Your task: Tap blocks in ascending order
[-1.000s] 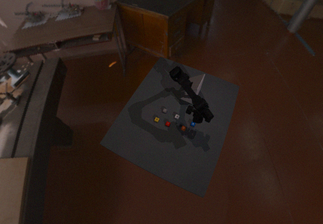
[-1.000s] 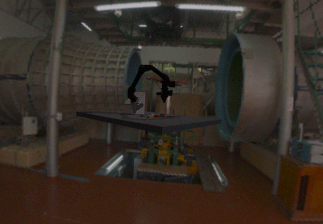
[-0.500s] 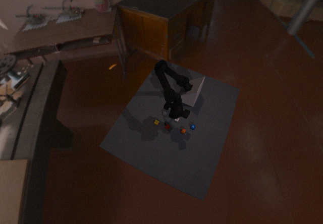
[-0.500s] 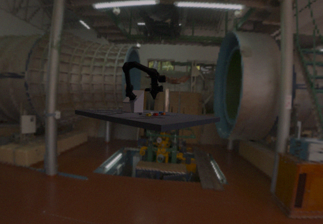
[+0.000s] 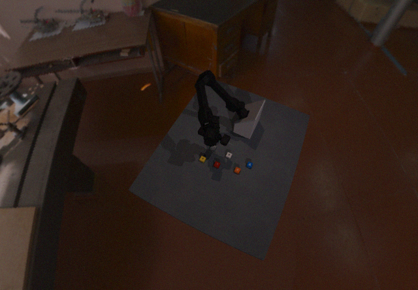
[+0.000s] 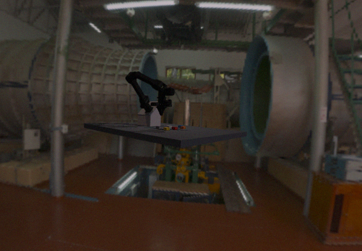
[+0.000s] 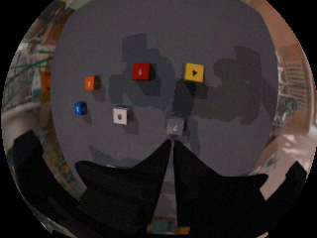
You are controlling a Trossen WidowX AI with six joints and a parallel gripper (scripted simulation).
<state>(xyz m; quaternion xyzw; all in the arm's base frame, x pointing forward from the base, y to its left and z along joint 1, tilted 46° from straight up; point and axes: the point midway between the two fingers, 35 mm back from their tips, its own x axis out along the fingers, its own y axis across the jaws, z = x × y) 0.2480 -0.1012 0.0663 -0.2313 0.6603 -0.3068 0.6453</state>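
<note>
Gripper [image 7: 173,134] has its fingers together with nothing between them; in the wrist view the two dark fingers meet in a point right above a grey block [image 7: 173,125]. Taking that grey block as landmark: the yellow block [image 7: 193,71] sits beyond it and a bit to the right in the wrist view, the red block [image 7: 142,71] beyond and to the left, the white block [image 7: 121,115] just left at about the same depth, the orange block [image 7: 91,82] and blue block [image 7: 81,109] further left, all apart from each other on the grey table [image 7: 198,27].

Top view – the grey block [image 5: 208,151] is mostly hidden under the black wrist, only a sliver shows beside the yellow block [image 5: 202,159]; red [image 5: 216,164], white [image 5: 228,155], orange [image 5: 236,170] and blue [image 5: 249,164] show plainly. Digits unreadable in the top and exterior views.

Exterior view adds height – the gripper [image 6: 161,112] hangs above the table top [image 6: 181,138], not down at the blocks; blocks there are just a coloured smear, with the grey one not distinguishable. A pale box-shaped base [image 5: 249,119] stands behind the blocks.
</note>
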